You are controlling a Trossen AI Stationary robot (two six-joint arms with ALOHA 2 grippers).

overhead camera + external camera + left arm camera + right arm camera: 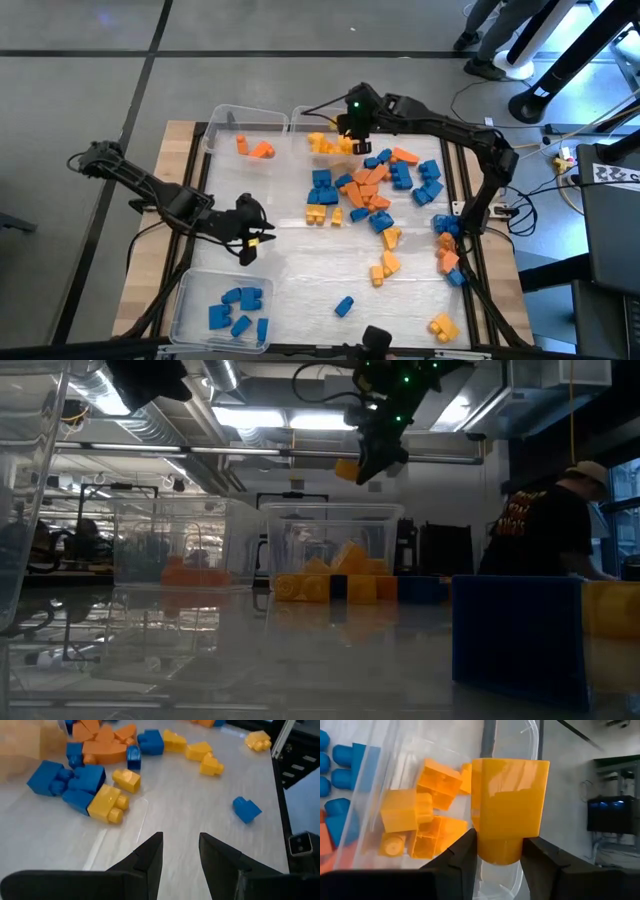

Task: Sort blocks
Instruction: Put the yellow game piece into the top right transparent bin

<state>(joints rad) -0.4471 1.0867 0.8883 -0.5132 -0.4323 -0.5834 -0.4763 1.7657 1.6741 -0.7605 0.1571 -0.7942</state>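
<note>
While spread across the pale table (300, 280), largest first: three clear bins. Far left bin (245, 125) with a couple of orange bricks (256, 149); far middle bin (305, 120), just beside it, with yellow bricks (415, 820); near left bin (190, 310) with blue bricks (236, 308).

Right arm bent in from the right edge, its right gripper (352, 128) raised over the far middle bin, clamped on a yellow block (509, 815). Fingers pinching the block's narrow stud end, wide body sticking out past the tips. Seen hanging well above the bin in the low view.

Left arm reaching in from the left, left gripper (256, 235) high over bare table between the near left bin and the heap, fingers (150, 857) parted with nothing between them.

Main heap of blocks (370, 185) mid-table, blue, orange and yellow mixed and touching. Smaller cluster (446, 245) at the right edge beside the right arm's base. Lone blue brick (344, 306) near the front, yellow brick (443, 326) at the near right corner.

Beyond the table: a person (545, 530) in dark clothes at the right of the room.
</note>
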